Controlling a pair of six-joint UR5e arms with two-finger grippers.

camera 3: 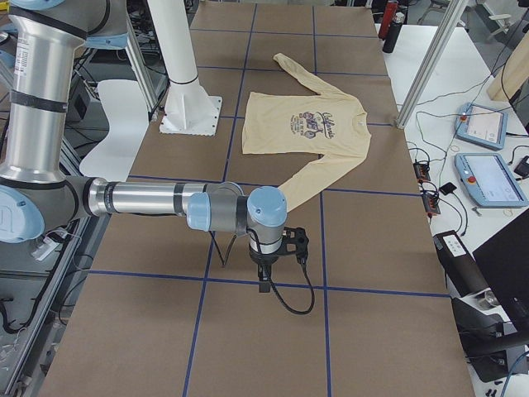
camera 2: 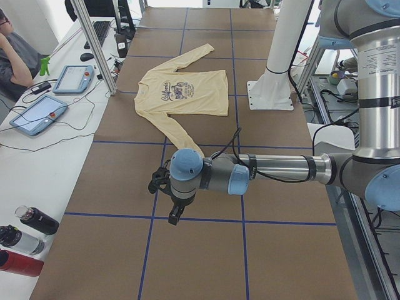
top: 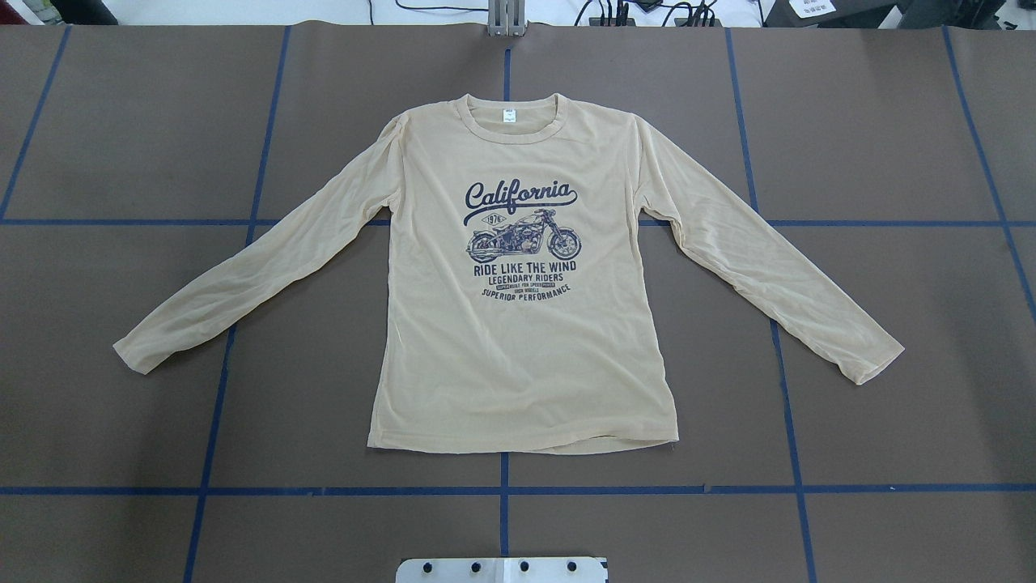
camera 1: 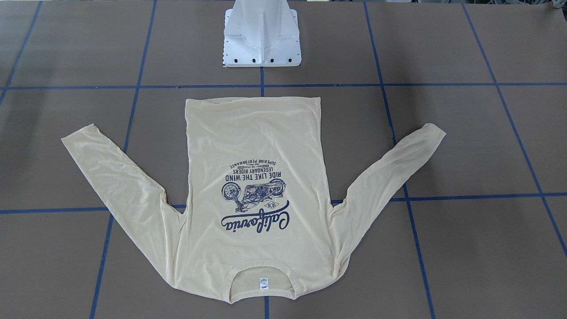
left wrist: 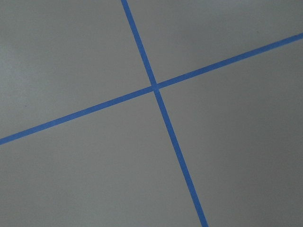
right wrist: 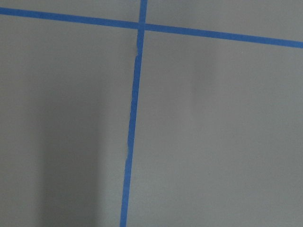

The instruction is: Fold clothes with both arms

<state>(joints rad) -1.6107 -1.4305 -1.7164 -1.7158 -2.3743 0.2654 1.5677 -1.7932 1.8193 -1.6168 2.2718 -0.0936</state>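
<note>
The clothes are one cream long-sleeved shirt (top: 518,364) lying flat and face up in the middle of the table, both sleeves spread outward, its navy "California" motorcycle print (top: 522,235) showing. It also shows in the front view as the same flat shirt (camera 1: 257,137). My left arm reaches out over bare table beyond the sleeve end, its gripper (camera 2: 175,215) pointing down, well away from the shirt (camera 2: 187,103). My right gripper (camera 3: 264,279) hangs likewise off the other sleeve end of the shirt (camera 3: 273,132). Whether either gripper is open or shut I cannot tell. Both wrist views show only table.
The brown table surface (top: 874,146) is crossed by blue tape lines (top: 502,490). The white pedestal base (camera 1: 261,40) stands at the robot's side, near the shirt's hem. Tablets (camera 2: 37,115), bottles (camera 2: 25,240) and a seated person (camera 2: 15,56) are on the side benches.
</note>
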